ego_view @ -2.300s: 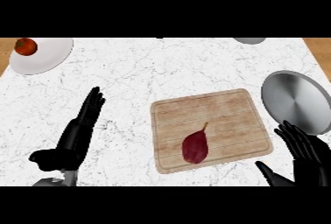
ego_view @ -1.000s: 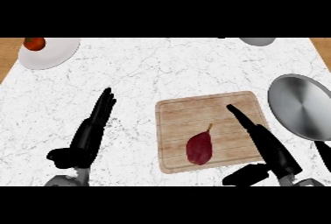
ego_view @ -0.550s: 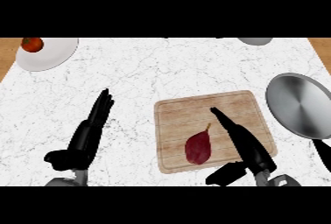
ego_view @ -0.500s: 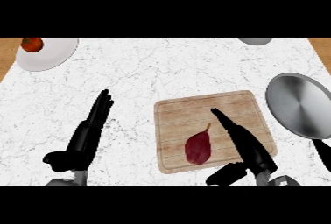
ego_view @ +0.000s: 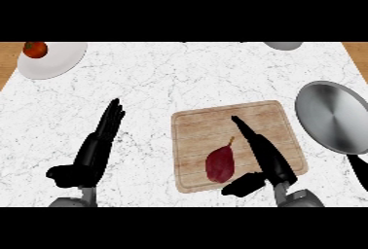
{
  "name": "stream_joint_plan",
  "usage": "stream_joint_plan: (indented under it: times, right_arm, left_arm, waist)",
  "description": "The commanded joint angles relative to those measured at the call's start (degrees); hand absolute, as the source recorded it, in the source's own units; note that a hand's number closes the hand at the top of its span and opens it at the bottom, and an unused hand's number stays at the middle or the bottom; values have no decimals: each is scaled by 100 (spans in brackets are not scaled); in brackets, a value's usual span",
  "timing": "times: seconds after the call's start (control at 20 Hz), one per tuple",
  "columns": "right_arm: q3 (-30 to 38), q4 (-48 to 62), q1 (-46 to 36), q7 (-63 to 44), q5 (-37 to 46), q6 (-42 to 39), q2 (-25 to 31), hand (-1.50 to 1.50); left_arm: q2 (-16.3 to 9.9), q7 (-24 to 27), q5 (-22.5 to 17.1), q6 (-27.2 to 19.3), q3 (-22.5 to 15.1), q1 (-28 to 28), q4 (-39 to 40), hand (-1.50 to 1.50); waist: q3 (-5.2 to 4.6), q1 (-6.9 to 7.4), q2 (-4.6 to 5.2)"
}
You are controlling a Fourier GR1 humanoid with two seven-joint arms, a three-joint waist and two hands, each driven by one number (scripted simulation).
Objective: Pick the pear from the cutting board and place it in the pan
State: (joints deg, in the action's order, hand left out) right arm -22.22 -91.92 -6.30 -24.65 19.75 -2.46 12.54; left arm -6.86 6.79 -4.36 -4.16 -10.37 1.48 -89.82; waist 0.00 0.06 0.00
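Both of the robot's hands are matte black throughout, with long, slender, tapering fingers and a shorter, blunt, thicker thumb set off to one side. The black left hand and the black right hand look alike in colour and build. At the lower edge each one joins a rounded, light grey forearm, of which only a small smooth end piece shows.

This is a kitchen. A white marble counter with wooden edging carries a wooden cutting board, a grey metal pan with a dark handle, and a white plate holding a red-orange fruit. A small grey bowl sits at the far edge.
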Motion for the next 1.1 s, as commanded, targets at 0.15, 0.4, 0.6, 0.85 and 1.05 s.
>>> stream_joint_plan:
  times: [0.15,0.4,0.6,0.85,1.05]
  right_arm:
    - [300,1134,-540,250,373,-132,-572,-150]
    - [282,1794,-670,488,528,-202,-797,-150]
    - [-152,1611,-512,823,970,-343,-569,150]
    - [103,2083,-781,1079,1183,-225,-661,150]
    - [253,1668,-443,1266,1488,69,-509,150]
  left_arm:
    - [110,-292,239,22,69,31,-215,0]
    - [268,-327,225,53,120,204,-29,0]
    - [224,-154,286,97,91,-14,-88,0]
    - [326,-157,352,50,65,-117,-206,0]
    - [289,-251,361,145,107,-136,-392,0]
  waist:
    - [0,14,0]
    - [1,15,5]
    - [0,15,0]
    - [0,22,2]
    - [0,5,-3]
